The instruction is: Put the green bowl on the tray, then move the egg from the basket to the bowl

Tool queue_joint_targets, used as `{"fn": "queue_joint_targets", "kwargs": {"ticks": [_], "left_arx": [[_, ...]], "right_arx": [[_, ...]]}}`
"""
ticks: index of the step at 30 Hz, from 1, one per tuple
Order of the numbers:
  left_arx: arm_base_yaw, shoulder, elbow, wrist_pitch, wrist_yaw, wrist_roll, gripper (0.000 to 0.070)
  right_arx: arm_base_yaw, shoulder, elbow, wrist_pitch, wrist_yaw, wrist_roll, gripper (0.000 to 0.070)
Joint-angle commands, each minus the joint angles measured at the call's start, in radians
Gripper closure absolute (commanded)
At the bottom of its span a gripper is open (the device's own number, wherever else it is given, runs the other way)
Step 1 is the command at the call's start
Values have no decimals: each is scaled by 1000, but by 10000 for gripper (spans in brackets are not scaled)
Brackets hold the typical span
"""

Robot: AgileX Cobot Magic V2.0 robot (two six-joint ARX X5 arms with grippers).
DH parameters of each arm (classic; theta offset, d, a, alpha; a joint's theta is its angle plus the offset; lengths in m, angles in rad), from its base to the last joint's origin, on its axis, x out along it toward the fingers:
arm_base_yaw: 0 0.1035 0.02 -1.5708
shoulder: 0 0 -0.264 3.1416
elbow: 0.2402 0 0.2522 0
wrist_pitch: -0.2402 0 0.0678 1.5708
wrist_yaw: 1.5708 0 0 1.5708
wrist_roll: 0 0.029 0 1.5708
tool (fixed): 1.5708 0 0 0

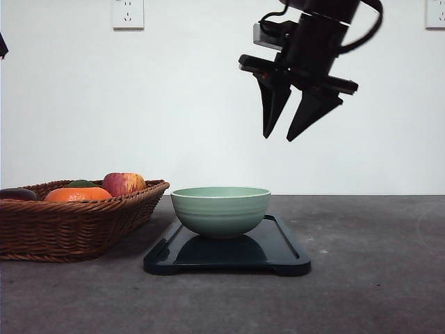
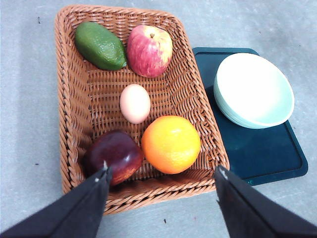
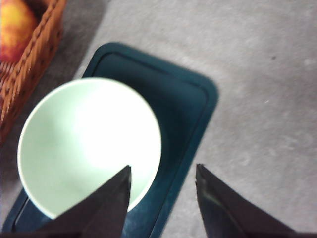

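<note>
We see the bowl standing empty on the tray near the counter's middle, the egg lying in the basket near its middle, our left jaws wide above the basket, our right jaws wide, empty, high above the tray.

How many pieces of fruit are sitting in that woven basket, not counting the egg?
4. In the basket: a green avocado and a red-yellow apple at one end, a dark red fruit and an orange at the other. The egg lies between them.
</note>
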Motion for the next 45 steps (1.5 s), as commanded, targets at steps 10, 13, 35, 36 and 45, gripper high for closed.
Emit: {"fn": "queue_joint_targets", "kwargs": {"ticks": [10, 13, 35, 36, 45], "left_arx": [[-3, 5, 24, 4, 6, -1, 273], [-3, 6, 24, 1, 6, -6, 273], [-67, 471, 226, -48, 7, -35, 217], [-71, 501, 250, -51, 2, -35, 217], [-98, 764, 478, -132, -129, 19, 217]], "right_arx": [[16, -325, -409, 152, 51, -47, 444], [14, -415, -485, 132, 62, -50, 444], [15, -575, -540, 23, 78, -34, 444], [15, -575, -540, 22, 78, -34, 444], [15, -575, -540, 22, 75, -17, 444]]}}
